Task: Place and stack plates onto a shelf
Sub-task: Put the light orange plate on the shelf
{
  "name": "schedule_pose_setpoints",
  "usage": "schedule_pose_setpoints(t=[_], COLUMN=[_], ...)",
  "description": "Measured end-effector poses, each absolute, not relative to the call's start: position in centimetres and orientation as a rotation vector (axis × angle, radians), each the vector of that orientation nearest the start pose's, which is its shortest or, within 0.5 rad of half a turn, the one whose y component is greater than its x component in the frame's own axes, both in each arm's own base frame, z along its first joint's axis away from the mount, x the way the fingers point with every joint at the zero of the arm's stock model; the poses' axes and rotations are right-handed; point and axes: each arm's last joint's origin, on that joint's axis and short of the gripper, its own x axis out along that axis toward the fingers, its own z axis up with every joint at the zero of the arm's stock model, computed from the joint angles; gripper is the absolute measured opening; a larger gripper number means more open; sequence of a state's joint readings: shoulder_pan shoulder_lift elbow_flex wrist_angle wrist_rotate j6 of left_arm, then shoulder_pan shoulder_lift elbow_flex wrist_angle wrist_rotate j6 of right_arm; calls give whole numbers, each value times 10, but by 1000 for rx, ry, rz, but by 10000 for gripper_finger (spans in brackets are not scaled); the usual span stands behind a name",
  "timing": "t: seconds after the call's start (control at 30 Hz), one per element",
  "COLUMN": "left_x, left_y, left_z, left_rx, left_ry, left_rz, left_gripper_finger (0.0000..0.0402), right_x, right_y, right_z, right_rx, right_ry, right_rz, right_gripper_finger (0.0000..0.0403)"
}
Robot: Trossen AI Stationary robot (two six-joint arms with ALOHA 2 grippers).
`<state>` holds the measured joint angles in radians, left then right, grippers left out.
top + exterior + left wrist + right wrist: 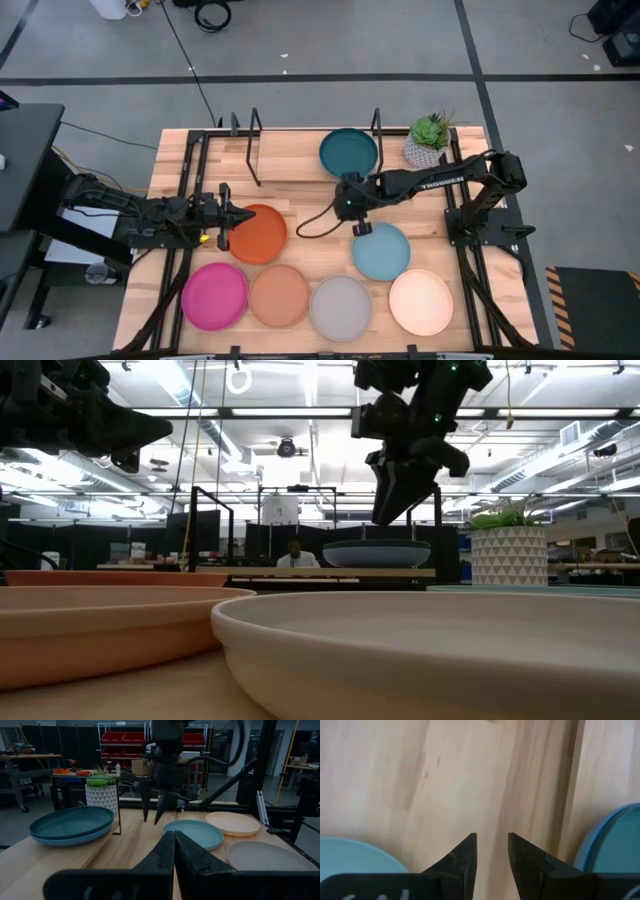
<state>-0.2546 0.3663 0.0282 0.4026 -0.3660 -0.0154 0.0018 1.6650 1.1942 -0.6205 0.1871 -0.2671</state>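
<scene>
My right gripper (361, 229) hangs empty, fingers slightly parted, between the shelf's (290, 165) dark teal plate (349, 151) and the light blue plate (381, 251) — likely next; left gripper (238, 214) closed over the orange plate (260, 233).

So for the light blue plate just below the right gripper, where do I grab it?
Take the light blue plate by its raised rim, on the shelf-side edge nearest the right gripper, coming straight down. It lies flat on the table, so only the rim offers a lip; bare wood there leaves room for the open fingers, whereas the cream plate crowds the opposite edge.
</scene>
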Motion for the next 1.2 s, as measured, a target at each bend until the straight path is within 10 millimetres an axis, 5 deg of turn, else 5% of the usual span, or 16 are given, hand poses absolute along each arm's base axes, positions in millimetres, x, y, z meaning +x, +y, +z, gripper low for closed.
schedule_pose_setpoints(t=[0.27, 0.57, 0.8, 0.97, 1.2], left_x=[116, 115, 118, 135, 176], left_y=[-20, -19, -21, -24, -34], left_z=[192, 198, 241, 274, 291], left_rx=[-74, -92, -72, -47, -19], left_ry=[-186, -250, -289, -188, 25], left_rz=[109, 109, 91, 107, 109], left_gripper_finger=[9, 9, 9, 9, 9], right_x=[329, 293, 261, 246, 234], right_y=[9, 22, 21, 15, 11], right_z=[209, 203, 202, 201, 196], right_rx=[-346, -376, -449, -470, -467], right_ry=[934, 610, 418, 332, 322], right_rz=[-73, -86, -107, -135, -145], right_gripper_finger=[115, 115, 115, 115, 115])
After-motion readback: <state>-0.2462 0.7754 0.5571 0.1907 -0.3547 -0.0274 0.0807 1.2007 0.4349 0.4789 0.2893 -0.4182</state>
